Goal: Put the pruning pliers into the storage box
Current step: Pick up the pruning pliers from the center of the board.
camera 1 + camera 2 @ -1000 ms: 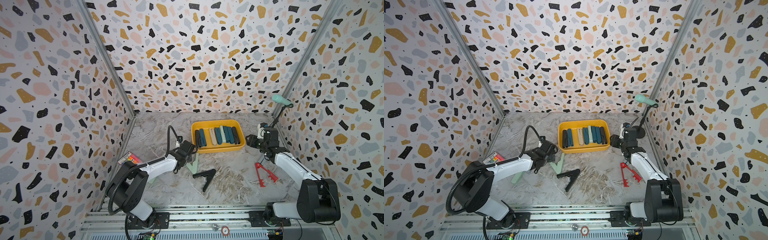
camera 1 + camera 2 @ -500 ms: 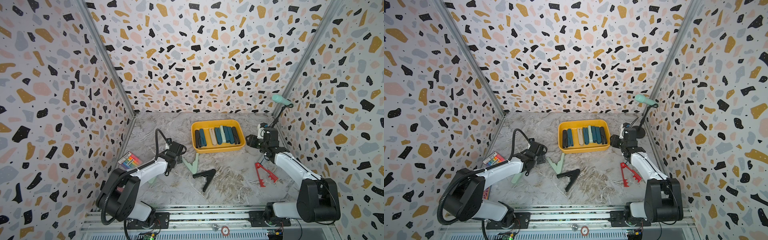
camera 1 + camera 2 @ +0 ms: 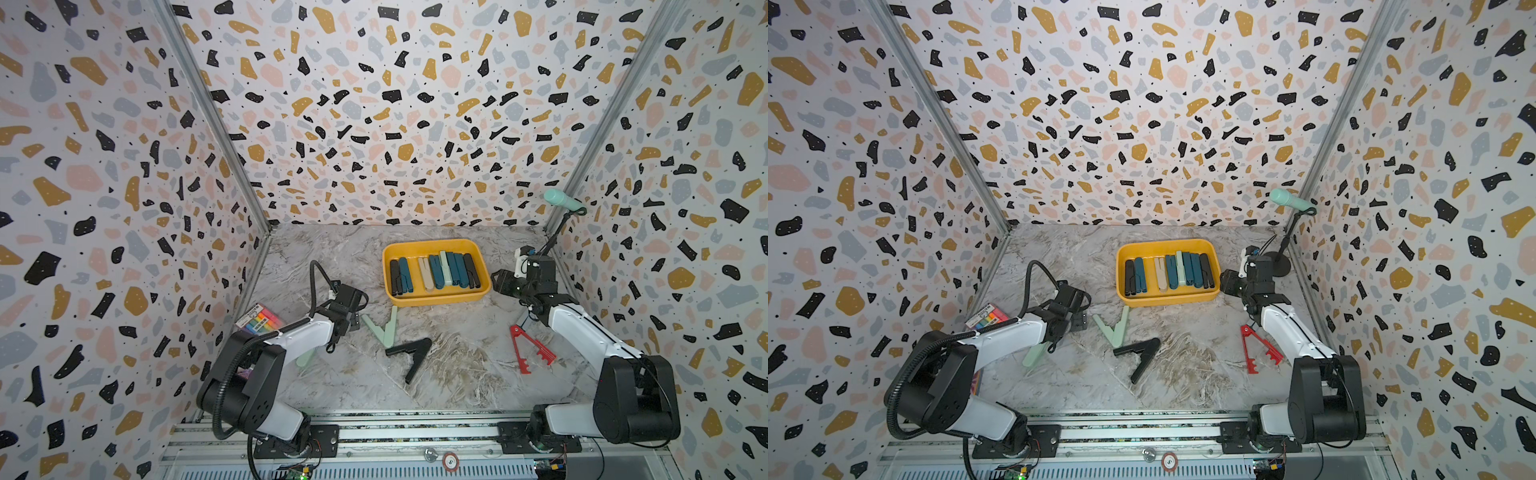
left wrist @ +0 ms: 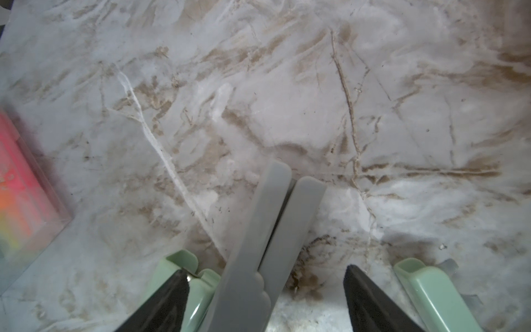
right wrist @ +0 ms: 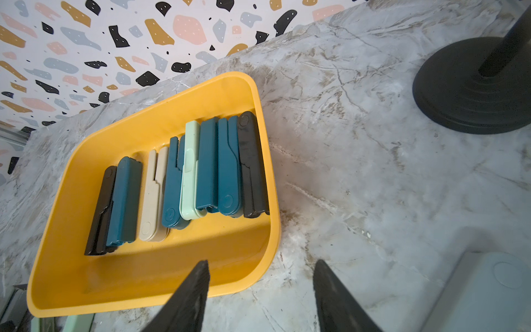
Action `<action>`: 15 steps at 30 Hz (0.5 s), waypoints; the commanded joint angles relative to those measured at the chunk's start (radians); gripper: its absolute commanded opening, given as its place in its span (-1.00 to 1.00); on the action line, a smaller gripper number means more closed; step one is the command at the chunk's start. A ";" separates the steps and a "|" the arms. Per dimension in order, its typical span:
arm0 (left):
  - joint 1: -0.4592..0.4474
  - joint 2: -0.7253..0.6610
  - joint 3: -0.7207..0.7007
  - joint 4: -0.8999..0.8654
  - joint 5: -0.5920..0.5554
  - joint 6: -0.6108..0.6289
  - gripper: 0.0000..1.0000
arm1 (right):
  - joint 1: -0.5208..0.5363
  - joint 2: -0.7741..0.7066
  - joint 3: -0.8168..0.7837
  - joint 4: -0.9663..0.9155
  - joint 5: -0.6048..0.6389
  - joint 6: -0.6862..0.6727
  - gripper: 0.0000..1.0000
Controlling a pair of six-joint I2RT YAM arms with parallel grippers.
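Note:
The yellow storage box (image 3: 434,245) (image 5: 143,276) sits at the back middle with several closed pruning pliers (image 3: 436,272) (image 5: 186,178) lying side by side in it. On the table lie spread mint pliers (image 3: 382,328), black pliers (image 3: 409,353) and red pliers (image 3: 530,349). My left gripper (image 3: 351,322) (image 4: 265,269) is open, low over the table, with closed grey pliers (image 4: 267,230) between its fingers and a gap on one side. Mint pliers (image 4: 184,276) lie under it. My right gripper (image 3: 500,282) (image 5: 261,263) hangs open and empty at the box's right front corner.
A rainbow-striped packet (image 3: 259,322) (image 4: 20,186) lies by the left wall, close to my left arm. A mint microphone (image 3: 563,201) on a black stand, with its round base (image 5: 471,86), occupies the back right corner. Patterned walls close in three sides.
My left gripper has swung left, away from the spread mint pliers toward the packet, and its jaws have narrowed. The right arm has not moved.

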State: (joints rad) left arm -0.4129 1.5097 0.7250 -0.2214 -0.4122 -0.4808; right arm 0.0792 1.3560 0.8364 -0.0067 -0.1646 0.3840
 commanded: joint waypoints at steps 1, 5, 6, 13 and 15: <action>0.008 0.022 -0.009 0.020 0.011 0.022 0.66 | 0.002 0.000 0.024 -0.003 0.011 0.004 0.20; 0.008 0.038 0.000 0.036 0.035 0.028 0.55 | 0.003 -0.001 0.021 -0.004 0.013 0.004 0.20; 0.008 0.044 0.004 0.039 0.043 0.029 0.53 | 0.002 -0.001 0.020 -0.003 0.013 0.005 0.20; 0.008 0.049 0.008 0.042 0.068 0.028 0.44 | 0.002 0.001 0.017 -0.001 0.010 0.007 0.20; 0.008 0.045 0.008 0.047 0.077 0.028 0.43 | 0.003 0.002 0.018 -0.001 0.010 0.007 0.20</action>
State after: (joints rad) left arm -0.4095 1.5578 0.7254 -0.1883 -0.3576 -0.4595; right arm 0.0792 1.3605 0.8364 -0.0067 -0.1638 0.3843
